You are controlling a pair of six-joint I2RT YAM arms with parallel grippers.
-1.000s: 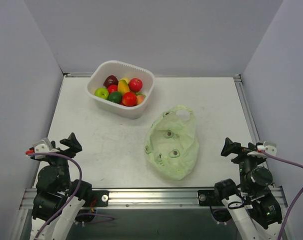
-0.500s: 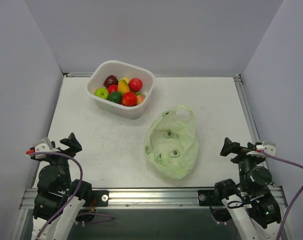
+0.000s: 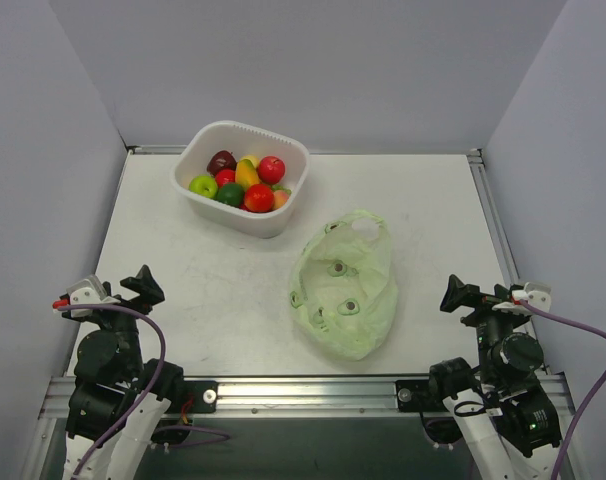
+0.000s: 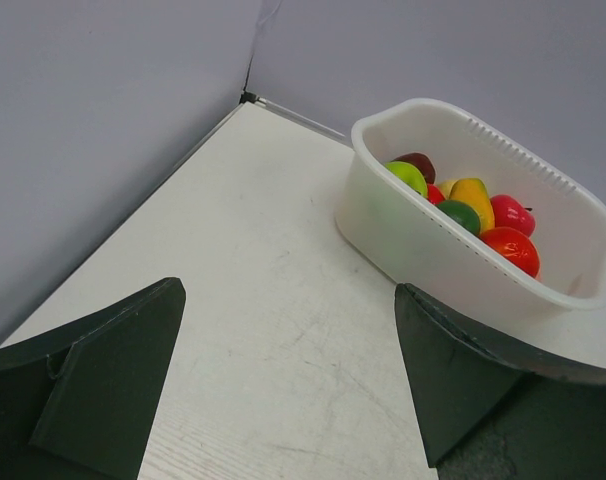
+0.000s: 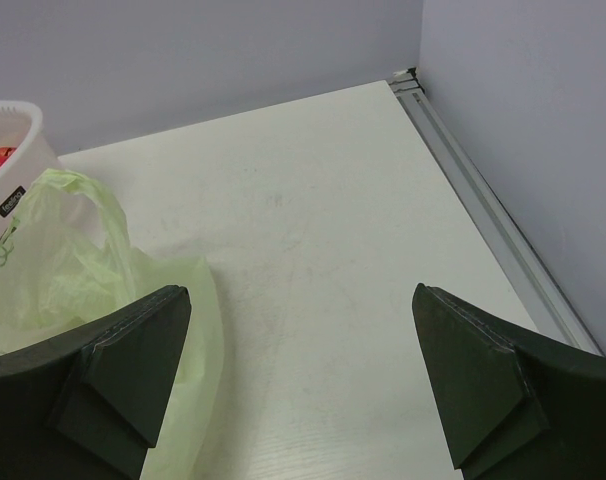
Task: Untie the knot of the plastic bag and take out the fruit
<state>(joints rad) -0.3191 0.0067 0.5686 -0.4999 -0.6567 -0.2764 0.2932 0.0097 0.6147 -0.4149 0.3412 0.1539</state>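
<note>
While left gripper (image 4: pixel 290 290) and right gripper (image 5: pixel 301 290) gaped at seven and five o'clock, we saw the plastic bag (image 3: pixel 348 290) at four, fruit (image 3: pixel 259 198) in the far-edge white basket (image 3: pixel 245 127) at eleven.

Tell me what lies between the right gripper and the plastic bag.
Only bare table lies between the right gripper and the plastic bag; the top view shows this stretch plainly.

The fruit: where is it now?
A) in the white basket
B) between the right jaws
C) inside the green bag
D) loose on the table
A: the fruit lies piled in the basket, and the bag lies apart from it, nearer the arms.
</note>
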